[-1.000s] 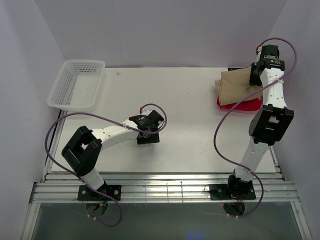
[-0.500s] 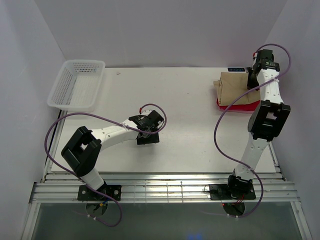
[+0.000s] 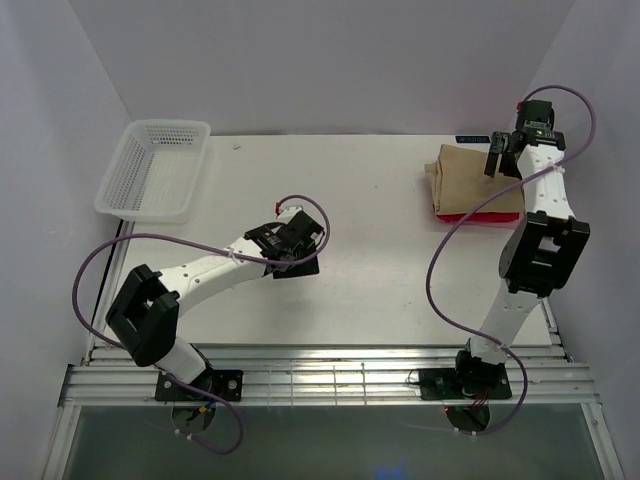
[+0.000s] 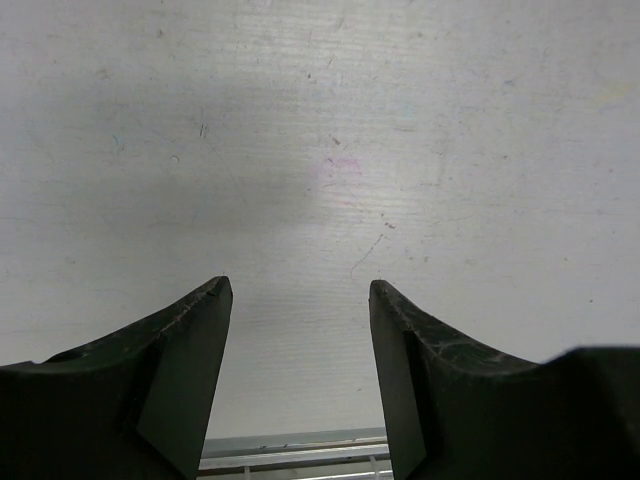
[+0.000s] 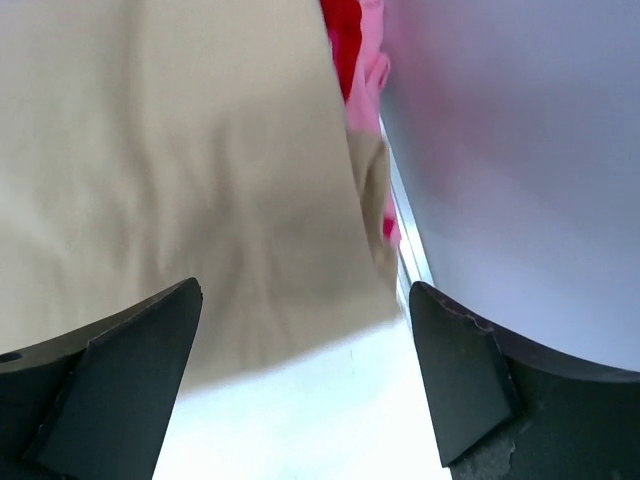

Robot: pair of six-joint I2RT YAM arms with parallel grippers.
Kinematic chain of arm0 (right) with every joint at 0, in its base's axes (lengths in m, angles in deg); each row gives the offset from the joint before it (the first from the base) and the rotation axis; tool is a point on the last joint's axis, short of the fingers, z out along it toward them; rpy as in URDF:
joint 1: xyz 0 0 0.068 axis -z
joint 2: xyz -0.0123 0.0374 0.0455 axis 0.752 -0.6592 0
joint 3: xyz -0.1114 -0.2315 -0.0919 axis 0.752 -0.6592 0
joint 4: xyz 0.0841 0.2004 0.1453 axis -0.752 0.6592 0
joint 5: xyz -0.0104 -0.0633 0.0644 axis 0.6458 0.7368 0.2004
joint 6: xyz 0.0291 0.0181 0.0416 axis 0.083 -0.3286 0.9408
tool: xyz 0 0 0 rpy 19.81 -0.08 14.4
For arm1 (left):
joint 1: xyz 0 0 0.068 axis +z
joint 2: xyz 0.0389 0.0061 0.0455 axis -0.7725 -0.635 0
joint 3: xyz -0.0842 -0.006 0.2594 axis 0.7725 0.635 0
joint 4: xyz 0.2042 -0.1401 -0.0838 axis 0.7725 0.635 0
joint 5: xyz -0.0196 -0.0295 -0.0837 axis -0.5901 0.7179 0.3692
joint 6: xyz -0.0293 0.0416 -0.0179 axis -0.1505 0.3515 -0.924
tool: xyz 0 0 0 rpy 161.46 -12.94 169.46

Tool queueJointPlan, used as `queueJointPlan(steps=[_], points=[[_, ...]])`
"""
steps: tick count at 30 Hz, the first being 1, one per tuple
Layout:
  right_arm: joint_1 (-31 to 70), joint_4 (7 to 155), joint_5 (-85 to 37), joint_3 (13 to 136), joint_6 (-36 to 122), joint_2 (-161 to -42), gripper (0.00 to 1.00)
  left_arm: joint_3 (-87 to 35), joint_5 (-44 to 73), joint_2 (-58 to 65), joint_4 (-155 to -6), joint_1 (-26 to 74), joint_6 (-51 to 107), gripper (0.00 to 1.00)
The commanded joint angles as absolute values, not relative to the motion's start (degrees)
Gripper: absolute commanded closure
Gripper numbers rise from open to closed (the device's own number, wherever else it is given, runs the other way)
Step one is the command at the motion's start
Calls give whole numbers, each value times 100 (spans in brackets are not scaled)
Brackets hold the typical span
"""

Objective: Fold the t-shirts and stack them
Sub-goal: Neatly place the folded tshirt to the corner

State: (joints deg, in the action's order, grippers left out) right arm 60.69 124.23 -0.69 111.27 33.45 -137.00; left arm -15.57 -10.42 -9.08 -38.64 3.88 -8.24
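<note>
A folded tan t-shirt (image 3: 470,180) lies on top of a folded red t-shirt (image 3: 480,216) at the table's far right; only a red strip shows along the near edge. My right gripper (image 3: 502,158) hangs open above the tan shirt's far right corner, holding nothing. In the right wrist view the tan t-shirt (image 5: 170,160) fills the upper left, the red t-shirt (image 5: 345,40) peeks out beside it, and the right gripper (image 5: 305,300) stands wide apart. My left gripper (image 3: 297,262) is open over bare table near the middle; the left wrist view shows the left gripper (image 4: 298,288) empty.
A white mesh basket (image 3: 153,170) sits at the far left corner of the table. The right wall (image 5: 520,150) stands close beside the shirts. The table's metal edge rail (image 4: 290,450) shows below the left fingers.
My right gripper has opened and let go of the tan shirt, which now lies flat on the red one. The left arm has risen slightly higher over the table.
</note>
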Motion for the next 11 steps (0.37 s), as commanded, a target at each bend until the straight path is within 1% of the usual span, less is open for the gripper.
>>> queueJointPlan(steps=[1,2,3,5,9,11], points=[[5870,11908,-134,10339,3556,-12253,10,-2080,-1451,-451,-3912,382,-556,32],[5678,11715,-134,10093,3530,-11790,10,-2168,-1530,-416,-3912,373,-486,32],[5572,11635,-108,9673,3512,-11594,10,-2334,-1678,-390,-3895,382,-346,32],[5247,11573,14,9441,3460,-11155,10,-2519,-1837,-354,-3860,382,-214,32],[4685,12054,437,9686,3547,-10757,10,-3046,-2067,-416,-3693,391,59,32],[4473,12459,262,10431,3556,-10704,10,-3477,-2110,-459,-3613,426,86,31]])
